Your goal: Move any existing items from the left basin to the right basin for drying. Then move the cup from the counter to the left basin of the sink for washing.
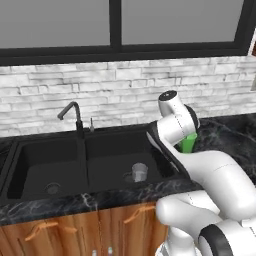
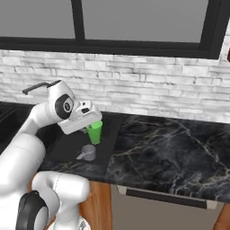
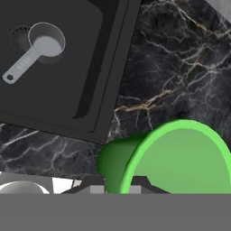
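Cup [image 3: 180, 158] sits directly at the gripper [image 2: 92, 120], its green rim filling the lower right of the hand view. In the right base view the cup [image 2: 95, 132] hangs just below the hand, above the right edge of the sink [image 1: 30, 145]. Whether it touches the counter [image 2: 170, 148] or is lifted clear cannot be told. In the left base view only a green sliver of the cup [image 1: 188, 142] shows behind the arm.

Gripper state: the fingertips show at the bottom edge of the hand view, one on each side of the cup's wall, but are hidden behind the hand in both base views, so jaw opening and any grip on the cup cannot be told.

Right basin [image 1: 110, 160] holds a grey measuring cup [image 1: 138, 172] (round bowl, straight handle), lying near the drain; the hand view shows it [image 3: 38, 49] well apart from the green cup. Left basin [image 1: 40, 165] shows a bare floor with its drain [image 1: 52, 188]. A thin black faucet [image 1: 72, 117] rises behind the divider.

Surroundings: black veined marble counter over wooden cabinets [image 1: 75, 230], a white brick backsplash [image 2: 148, 85], and a dark-framed window [image 1: 115, 25] above.

The arm covers the right rim of the sink in the left base view.
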